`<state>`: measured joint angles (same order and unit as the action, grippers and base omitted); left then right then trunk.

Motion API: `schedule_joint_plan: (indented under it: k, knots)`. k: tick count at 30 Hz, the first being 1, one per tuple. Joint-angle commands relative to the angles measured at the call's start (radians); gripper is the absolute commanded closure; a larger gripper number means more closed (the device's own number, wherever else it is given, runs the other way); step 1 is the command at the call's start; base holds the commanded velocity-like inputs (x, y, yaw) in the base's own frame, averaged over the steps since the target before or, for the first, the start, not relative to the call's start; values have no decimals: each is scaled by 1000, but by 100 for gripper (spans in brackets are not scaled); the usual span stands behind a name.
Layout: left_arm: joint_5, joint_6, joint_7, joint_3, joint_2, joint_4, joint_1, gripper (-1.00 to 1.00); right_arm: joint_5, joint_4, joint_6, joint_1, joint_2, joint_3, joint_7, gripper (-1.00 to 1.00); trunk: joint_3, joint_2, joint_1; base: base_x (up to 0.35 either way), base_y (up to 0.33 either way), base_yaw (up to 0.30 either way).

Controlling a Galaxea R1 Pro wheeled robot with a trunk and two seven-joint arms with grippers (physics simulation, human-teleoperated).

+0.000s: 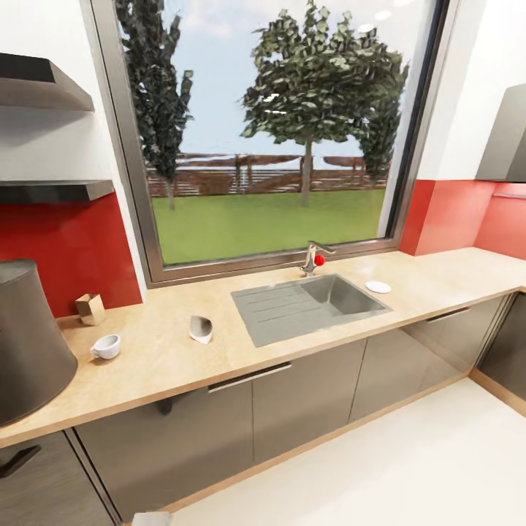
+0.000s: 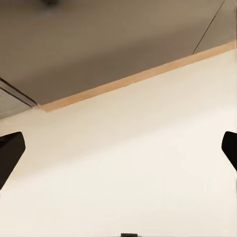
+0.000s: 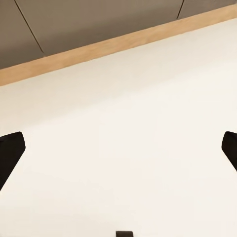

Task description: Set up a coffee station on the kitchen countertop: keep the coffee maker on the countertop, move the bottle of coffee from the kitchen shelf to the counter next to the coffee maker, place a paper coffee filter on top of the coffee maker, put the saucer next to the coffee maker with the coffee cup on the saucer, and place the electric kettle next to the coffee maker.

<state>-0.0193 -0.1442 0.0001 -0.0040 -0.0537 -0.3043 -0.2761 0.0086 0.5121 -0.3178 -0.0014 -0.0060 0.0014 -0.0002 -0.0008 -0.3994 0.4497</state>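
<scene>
In the head view a white coffee cup [image 1: 107, 346] lies on the wooden countertop [image 1: 168, 358] at the left. A crumpled white paper filter [image 1: 201, 328] sits to its right, near the sink. A small white saucer [image 1: 378, 287] rests just right of the sink basin. A large dark grey tapered appliance [image 1: 29, 343] stands at the counter's left end; I cannot tell which one it is. The left gripper [image 2: 118, 158] and right gripper [image 3: 118, 158] are both open, with nothing between their fingers, hanging over the white floor in front of the cabinet base.
A steel sink [image 1: 310, 303] with a red-knobbed tap [image 1: 315, 259] sits mid-counter under a big window. A small tan box-like item [image 1: 90, 308] stands by the red backsplash. Two dark shelves [image 1: 55, 190] hang at the upper left. Grey cabinets [image 1: 307, 394] run below.
</scene>
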Motion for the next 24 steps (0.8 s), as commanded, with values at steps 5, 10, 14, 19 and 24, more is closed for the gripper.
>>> schedule_joint_plan:
  k: [5,10,14,19,24]
  knots:
    - [-3,-52,-3,-2,1,-130,-1,-100,2,-2,-3,0,0,0,-1,-100,0,-1,0,0,-1,5]
    - [-5,-74,-3,1,7,-258,-8,-100,2,-1,-3,0,0,0,-1,-100,0,-1,0,0,0,1]
    - [-5,-69,-3,-2,15,-334,-15,-100,1,-1,-3,0,0,0,-1,-100,0,-1,0,0,0,0]
    - [-5,4,-24,-4,24,-394,-85,-100,2,-1,-3,0,0,0,-1,-100,0,-1,0,0,0,0]
    - [-5,332,-58,-5,51,-446,-301,-100,2,-1,-3,0,0,0,0,-100,0,-1,0,0,0,0]
